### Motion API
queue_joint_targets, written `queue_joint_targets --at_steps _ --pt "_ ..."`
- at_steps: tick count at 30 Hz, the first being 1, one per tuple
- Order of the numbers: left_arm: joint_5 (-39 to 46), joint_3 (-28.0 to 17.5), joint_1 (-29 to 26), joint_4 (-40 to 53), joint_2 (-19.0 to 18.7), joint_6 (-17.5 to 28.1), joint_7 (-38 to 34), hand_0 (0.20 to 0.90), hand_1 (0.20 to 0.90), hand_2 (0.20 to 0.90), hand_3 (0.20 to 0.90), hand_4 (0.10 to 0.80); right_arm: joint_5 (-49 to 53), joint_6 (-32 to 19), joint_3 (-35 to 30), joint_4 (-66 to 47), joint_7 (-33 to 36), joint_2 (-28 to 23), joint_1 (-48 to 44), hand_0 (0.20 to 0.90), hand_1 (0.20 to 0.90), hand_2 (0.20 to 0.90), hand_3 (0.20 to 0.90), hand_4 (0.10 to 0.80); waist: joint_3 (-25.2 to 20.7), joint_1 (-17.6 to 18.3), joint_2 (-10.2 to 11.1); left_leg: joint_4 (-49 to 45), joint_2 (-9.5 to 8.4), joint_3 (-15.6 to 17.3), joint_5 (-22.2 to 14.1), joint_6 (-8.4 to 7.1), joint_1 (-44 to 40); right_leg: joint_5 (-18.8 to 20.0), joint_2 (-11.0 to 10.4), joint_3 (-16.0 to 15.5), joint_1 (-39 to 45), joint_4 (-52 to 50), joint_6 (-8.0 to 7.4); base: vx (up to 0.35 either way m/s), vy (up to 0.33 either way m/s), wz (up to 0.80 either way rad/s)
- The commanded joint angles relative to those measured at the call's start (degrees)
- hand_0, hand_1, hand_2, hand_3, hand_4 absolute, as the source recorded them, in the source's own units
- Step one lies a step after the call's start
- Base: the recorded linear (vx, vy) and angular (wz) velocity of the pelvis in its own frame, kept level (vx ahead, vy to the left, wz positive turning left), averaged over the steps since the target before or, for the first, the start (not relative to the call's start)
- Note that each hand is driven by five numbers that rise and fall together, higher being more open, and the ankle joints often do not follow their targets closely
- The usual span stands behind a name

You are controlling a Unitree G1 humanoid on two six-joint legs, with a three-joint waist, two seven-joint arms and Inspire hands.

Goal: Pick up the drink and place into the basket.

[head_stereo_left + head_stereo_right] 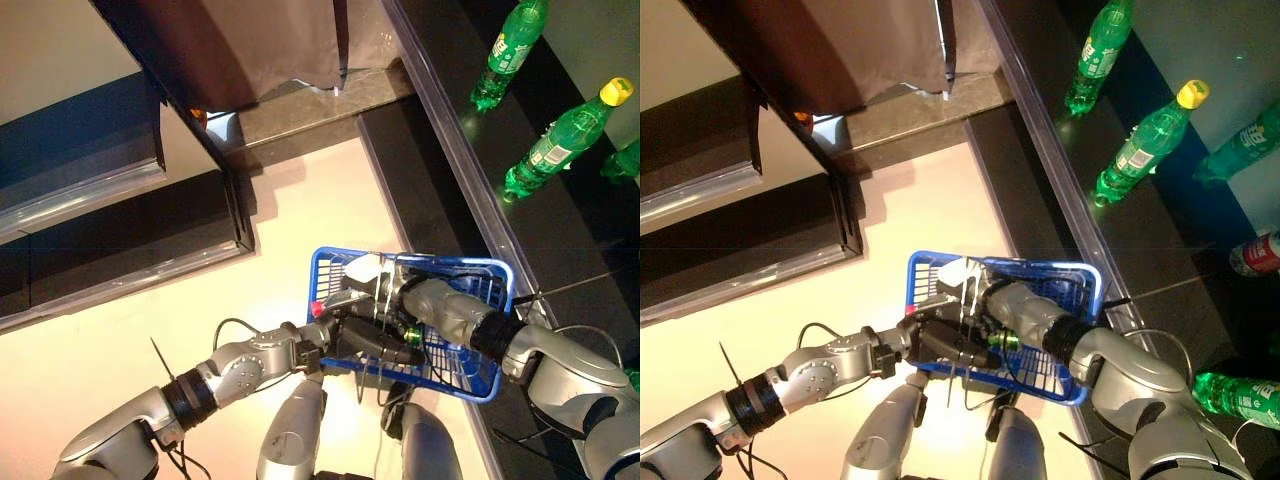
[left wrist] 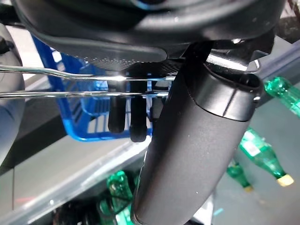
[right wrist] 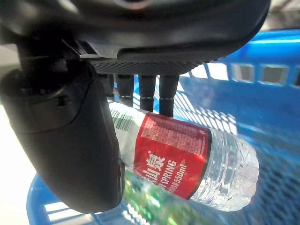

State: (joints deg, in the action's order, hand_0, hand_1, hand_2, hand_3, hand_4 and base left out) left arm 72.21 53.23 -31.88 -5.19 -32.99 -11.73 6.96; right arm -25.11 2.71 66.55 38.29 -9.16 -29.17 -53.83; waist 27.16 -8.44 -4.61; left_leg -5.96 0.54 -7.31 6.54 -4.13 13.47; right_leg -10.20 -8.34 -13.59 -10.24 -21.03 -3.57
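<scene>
My left hand [image 1: 352,336] is shut on the thin wire handles [image 2: 93,82] of the blue basket [image 1: 492,378] and holds it up in front of me. My right hand [image 1: 415,295] reaches into the basket from the right. In the right wrist view it is shut on a clear water bottle with a red label [image 3: 187,159], thumb on one side and fingers [image 3: 166,93] behind it. The bottle is inside the basket, lying just above a green bottle [image 3: 150,206] that rests on the basket's bottom.
A dark shelf [image 1: 450,160] runs along the right, bearing green bottles [image 1: 560,135] and a red-labelled drink [image 1: 1255,255]. Another green bottle [image 1: 1240,395] lies lower right. A dark low unit [image 1: 120,250] stands at the left, and brown cloth [image 1: 260,40] hangs at the top.
</scene>
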Motion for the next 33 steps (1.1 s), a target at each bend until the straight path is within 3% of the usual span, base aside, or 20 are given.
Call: queue_joint_targets --at_steps 1,9,14,15,16,17,28,33 --pt "2.32 -2.48 -10.73 10.80 11.30 11.02 5.77 0.300 0.300 0.300 0.200 0.100 -1.71 1.31 2.10 -0.19 -1.87 8.99 -9.34 0.300 0.300 0.300 0.200 0.100 -1.70 0.92 2.87 -3.13 -4.54 2.27 -3.65 3.03 0.69 14.50 -0.97 4.93 2.66 16.78 -0.74 -0.041 0.030 0.01" --pt "1.17 -3.96 -13.42 6.32 14.15 12.23 6.22 0.300 0.300 0.300 0.200 0.100 -3.71 6.47 2.21 15.22 -5.43 11.16 -8.00 0.300 0.300 0.300 0.200 0.100 -0.31 1.19 2.59 -2.18 -4.19 3.41 -3.42 3.30 1.37 14.37 -1.06 4.36 0.16 15.56 -0.10 -0.021 0.016 0.00" --pt "0.13 -5.28 -13.16 4.86 15.56 12.36 6.01 0.300 0.300 0.300 0.200 0.100 -4.83 5.51 1.49 19.35 -3.61 12.44 -6.11 0.300 0.300 0.300 0.200 0.100 -0.20 1.47 2.55 -1.24 -4.13 3.67 -3.24 3.40 0.78 14.16 -0.76 4.18 -0.12 15.39 0.22 0.000 0.000 0.00" --pt "0.09 -5.53 -13.16 4.27 15.89 12.49 6.28 0.300 0.300 0.300 0.200 0.100 -4.68 5.28 1.21 19.89 -3.08 12.65 -6.06 0.552 0.552 0.552 0.494 0.394 -0.21 1.56 2.54 -1.02 -4.10 3.76 -3.15 3.40 0.62 14.16 -0.67 4.09 -0.12 15.41 0.32 0.000 0.000 0.00" --pt "-0.04 -5.64 -13.16 4.17 16.16 12.53 6.17 0.300 0.300 0.300 0.200 0.100 -4.86 5.17 1.03 20.16 -2.66 12.76 -6.07 0.858 0.858 0.858 0.851 0.751 -0.22 1.60 2.54 -0.82 -4.08 3.78 -3.08 3.39 0.51 14.16 -0.62 4.05 -0.09 15.47 0.37 0.000 0.000 0.00" --pt "-0.21 -5.76 -13.11 4.20 16.37 12.49 6.03 0.300 0.300 0.300 0.200 0.100 -5.01 5.16 0.89 20.25 -2.44 12.83 -6.05 0.900 0.900 0.900 0.900 0.800 -0.23 1.63 2.54 -0.72 -4.08 3.79 -3.04 3.39 0.44 14.15 -0.60 4.03 -0.06 15.50 0.40 0.000 0.000 0.00" --pt "-0.33 -7.77 -11.25 4.23 17.68 12.19 5.45 0.300 0.300 0.300 0.200 0.100 -1.39 3.00 -2.35 20.51 4.18 13.16 -4.17 0.900 0.900 0.900 0.900 0.800 -1.79 1.87 2.57 1.56 -3.71 3.87 -2.77 3.47 -2.03 13.74 -0.10 3.02 1.63 16.41 0.77 0.000 0.000 0.00" --pt "0.03 -11.23 -8.16 8.51 14.58 12.95 -2.00 0.300 0.300 0.300 0.200 0.100 7.88 -0.86 -6.45 11.39 11.13 8.85 -3.36 0.900 0.900 0.900 0.900 0.800 -3.33 2.04 3.19 3.15 -3.42 3.84 -2.75 3.23 -4.18 13.62 0.23 2.68 3.71 17.80 0.53 0.028 -0.009 -0.01"
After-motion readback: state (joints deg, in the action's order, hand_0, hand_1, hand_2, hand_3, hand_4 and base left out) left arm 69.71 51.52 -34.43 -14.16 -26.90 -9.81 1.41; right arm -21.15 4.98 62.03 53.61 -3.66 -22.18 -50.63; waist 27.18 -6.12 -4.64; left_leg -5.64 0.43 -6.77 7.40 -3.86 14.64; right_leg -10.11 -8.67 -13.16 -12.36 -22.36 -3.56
